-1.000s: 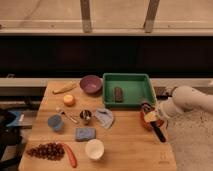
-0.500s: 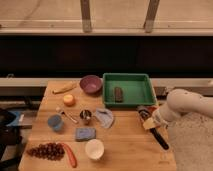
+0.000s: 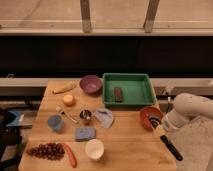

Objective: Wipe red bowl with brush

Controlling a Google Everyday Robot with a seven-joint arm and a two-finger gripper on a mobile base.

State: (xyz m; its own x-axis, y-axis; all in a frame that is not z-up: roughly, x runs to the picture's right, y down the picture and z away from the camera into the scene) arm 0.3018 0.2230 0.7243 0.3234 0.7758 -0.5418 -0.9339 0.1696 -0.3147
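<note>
Working from the biggest thing down, we have the wooden table, then the green tray at its back edge with a dark oblong item inside. The white robot arm comes in from the right side, bent down toward the table's right edge. The red bowl sits near that right edge, just in front of the tray's right corner.

Key relation: the brush lies diagonal, dark head up-left over the bowl's inside, black handle running down-right toward the table corner. So the bowl lies up-left along the brush's long axis, and we judge any wiping stroke has to push that way. The gripper is right at the bowl's lower right rim, around the upper part of the brush; it looks to be holding the brush, but we cannot tell for sure how the fingers stand.

Smaller stuff, well left of the action: purple bowl, grey cloth, blue sponge, white cup, grapes, orange fruit.
</note>
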